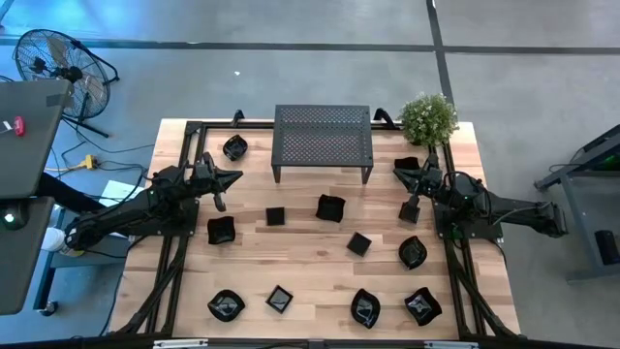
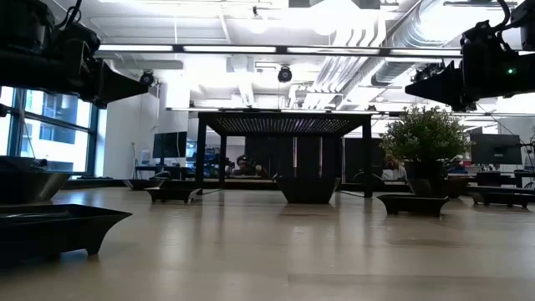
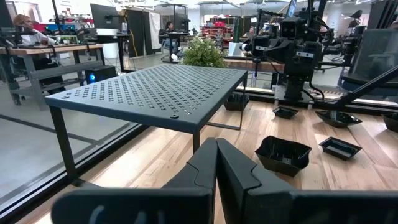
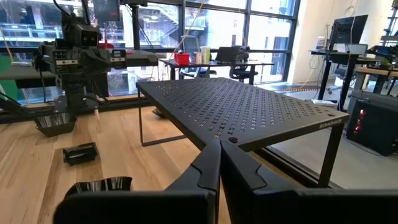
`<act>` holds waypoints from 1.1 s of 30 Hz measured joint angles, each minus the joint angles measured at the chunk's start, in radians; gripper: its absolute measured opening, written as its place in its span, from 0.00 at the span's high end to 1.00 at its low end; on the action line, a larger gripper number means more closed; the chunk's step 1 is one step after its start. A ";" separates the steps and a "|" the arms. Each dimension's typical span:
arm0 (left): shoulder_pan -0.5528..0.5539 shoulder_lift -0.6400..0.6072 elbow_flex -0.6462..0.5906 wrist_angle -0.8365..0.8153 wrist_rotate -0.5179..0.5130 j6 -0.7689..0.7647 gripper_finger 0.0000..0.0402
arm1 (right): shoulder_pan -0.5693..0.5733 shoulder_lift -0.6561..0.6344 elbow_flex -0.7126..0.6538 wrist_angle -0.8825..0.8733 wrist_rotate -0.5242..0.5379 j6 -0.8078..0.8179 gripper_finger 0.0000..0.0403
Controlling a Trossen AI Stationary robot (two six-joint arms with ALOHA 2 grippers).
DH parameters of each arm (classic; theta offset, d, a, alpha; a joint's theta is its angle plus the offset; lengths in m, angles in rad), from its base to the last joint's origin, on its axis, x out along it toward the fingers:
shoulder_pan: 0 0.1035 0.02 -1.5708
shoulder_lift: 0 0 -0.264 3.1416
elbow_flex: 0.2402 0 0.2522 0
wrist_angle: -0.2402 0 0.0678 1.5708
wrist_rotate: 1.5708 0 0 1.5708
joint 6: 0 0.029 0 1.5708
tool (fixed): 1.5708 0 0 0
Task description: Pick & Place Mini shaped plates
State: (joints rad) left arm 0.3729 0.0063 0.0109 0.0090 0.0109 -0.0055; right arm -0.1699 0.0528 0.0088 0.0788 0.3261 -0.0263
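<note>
Several tiny glossy black plates lie scattered flat on the wooden table: a square one [image 1: 275,216], a scalloped one [image 1: 330,207], one by the left arm [image 1: 221,230], and a row along the near edge [image 1: 365,308]. My left gripper [image 1: 235,177] hovers shut above the table's left side, pointing right at the rack; in its wrist view [image 3: 216,146] a plate [image 3: 283,154] lies ahead. My right gripper [image 1: 397,172] hovers shut on the right, pointing left; its wrist view [image 4: 220,146] shows a small plate [image 4: 81,153]. Both grippers hang high in the low view.
A black perforated metal rack [image 1: 322,143] stands on four legs at the far middle of the table. A potted plant [image 1: 429,118] sits at the far right corner. More plates lie near the far left [image 1: 234,147] and beside the right arm [image 1: 408,165].
</note>
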 joint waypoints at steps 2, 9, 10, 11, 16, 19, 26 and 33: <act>0.000 0.000 0.000 0.000 0.000 0.000 1.00 | 0.000 0.000 0.000 0.000 0.000 0.000 0.99; 0.000 0.000 0.000 0.000 0.000 0.000 1.00 | 0.000 0.000 0.000 0.000 0.000 0.000 0.99; 0.000 0.000 0.000 0.000 0.000 0.000 1.00 | 0.000 0.000 0.000 0.000 0.000 0.000 0.99; 0.000 0.000 0.000 0.000 0.000 0.000 1.00 | 0.000 0.000 0.000 0.000 0.000 0.000 0.99; 0.000 0.000 0.000 0.000 0.000 0.000 1.00 | 0.000 0.000 0.000 0.000 0.000 0.000 0.99; 0.000 0.000 0.000 0.000 0.000 0.000 1.00 | 0.000 0.000 0.000 0.000 0.000 0.000 0.99; 0.000 0.000 0.012 -0.005 -0.017 0.000 1.00 | 0.000 0.000 0.000 0.005 0.044 0.001 0.99; 0.000 0.000 0.023 0.061 -0.028 -0.004 1.00 | 0.001 0.001 0.000 0.116 -0.014 0.215 0.99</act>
State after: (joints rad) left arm 0.3729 0.0067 0.0335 0.0704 -0.0169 -0.0095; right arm -0.1692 0.0543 0.0086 0.1947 0.3120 0.1882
